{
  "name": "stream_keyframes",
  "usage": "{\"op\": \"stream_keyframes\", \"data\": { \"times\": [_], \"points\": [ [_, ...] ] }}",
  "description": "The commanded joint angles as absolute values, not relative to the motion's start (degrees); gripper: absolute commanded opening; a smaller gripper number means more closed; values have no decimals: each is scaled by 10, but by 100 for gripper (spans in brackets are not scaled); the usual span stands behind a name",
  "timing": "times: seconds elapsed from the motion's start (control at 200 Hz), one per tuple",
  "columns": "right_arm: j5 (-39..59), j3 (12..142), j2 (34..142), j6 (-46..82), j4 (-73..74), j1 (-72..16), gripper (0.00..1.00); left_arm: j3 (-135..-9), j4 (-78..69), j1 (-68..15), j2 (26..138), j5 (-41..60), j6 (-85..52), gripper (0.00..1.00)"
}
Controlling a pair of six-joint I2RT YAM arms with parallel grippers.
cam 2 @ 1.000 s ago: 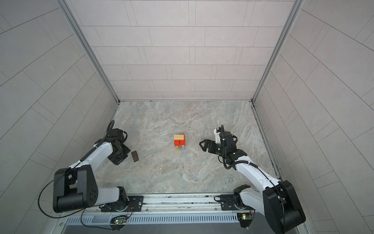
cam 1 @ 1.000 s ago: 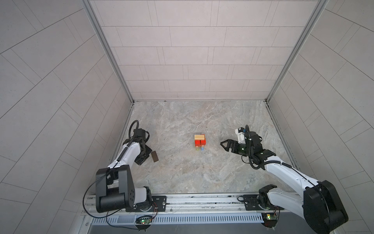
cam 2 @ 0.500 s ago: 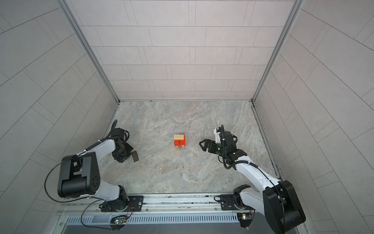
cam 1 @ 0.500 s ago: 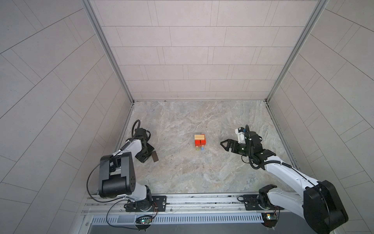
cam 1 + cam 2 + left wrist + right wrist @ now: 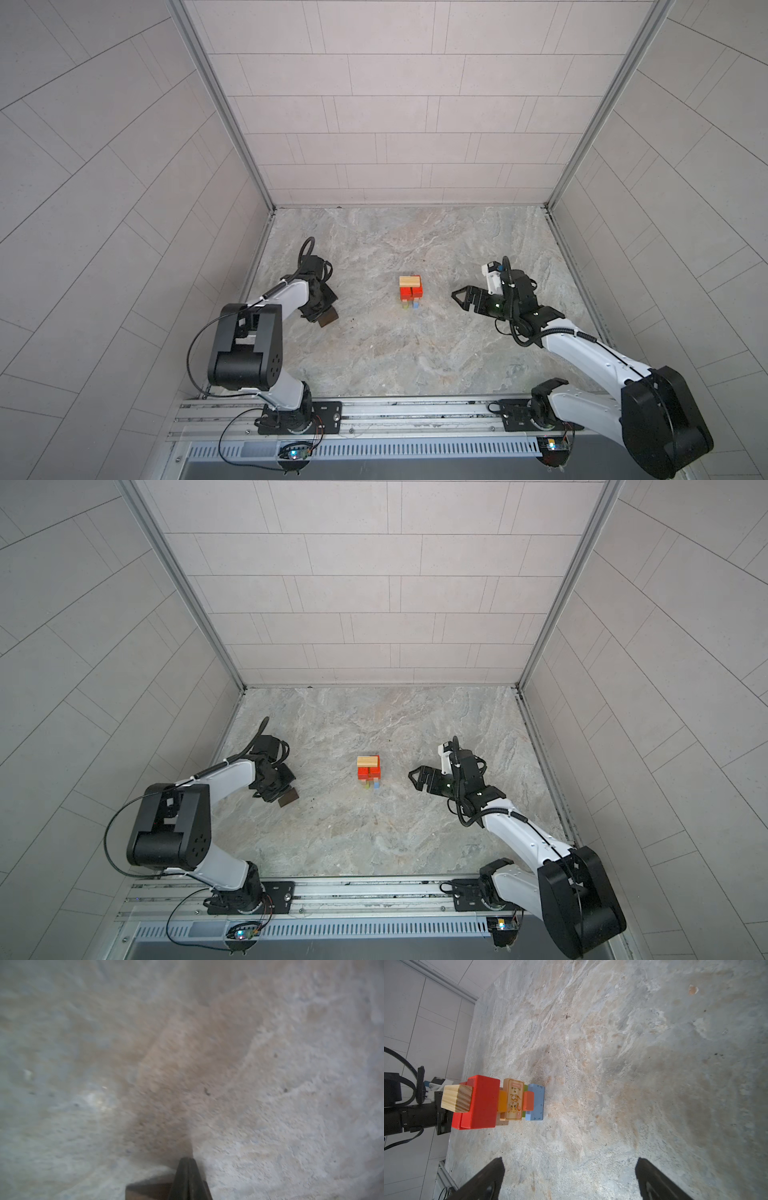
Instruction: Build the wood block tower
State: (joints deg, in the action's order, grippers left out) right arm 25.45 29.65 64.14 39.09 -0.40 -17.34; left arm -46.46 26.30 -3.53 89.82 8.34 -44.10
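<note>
Tower (image 5: 411,290) stands mid-bench, clear of both arms. Right wrist view of the tower (image 5: 483,1103): blue and green lowest, orange and a printed tan piece next, red above, one tan block (image 5: 410,281) on top. The tan block's long axis runs left-right, and it sits on the far half of the red layer; the near half looks bare.

Only loose piece in view: dark brown block (image 5: 328,318), flat on the bench (image 5: 395,365) at the left, well apart from the tower.

Left jaws pressed together, nothing between them, tips down at the block's far-left edge. In the left wrist view the block (image 5: 149,1188) lies just behind the closed tips; touching or a hair off, cannot tell. Not gripped.

Block's long axis seems to slant near-left to far-right; part of it is hidden under the jaws, so unsure.

Right jaws spread wide, empty, right of the tower and pointing left at it, apart from it.

Judgement: left arm (image 5: 286,291) is far nearer the block. Its jaws must open and straddle the short width, across that slant. The tower lies right and slightly far of the block, which then wants turning left-right to sit beside the tan one
</note>
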Motion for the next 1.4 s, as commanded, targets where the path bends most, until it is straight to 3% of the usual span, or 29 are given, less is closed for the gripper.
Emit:
{"op": "stream_keyframes", "data": {
  "times": [0.0,0.155,0.235,0.39,0.535,0.881,1.026,1.151,1.391],
  "points": [
    [249,295,644,395,0,-177,100,-487,289,-54,904,64,-445,0],
    [248,296,642,393,-2,-177,100,-512,337,-54,886,31,-436,0],
    [249,295,642,394,-2,-177,100,-519,359,-54,863,20,-434,8],
    [250,296,642,393,-1,-177,100,-521,381,-54,813,19,-419,53],
    [249,296,641,392,-2,-178,100,-515,406,-64,782,24,-380,78],
    [268,320,648,362,-26,-194,100,-488,453,-86,715,-6,-392,80],
    [164,417,623,260,-166,-262,100,-519,473,-85,643,1,-390,84],
    [174,473,610,221,-183,-287,100,-574,522,-84,615,-3,-378,88],
    [165,643,752,147,-219,-366,93,-664,569,-63,569,61,-366,94]
  ]
}}
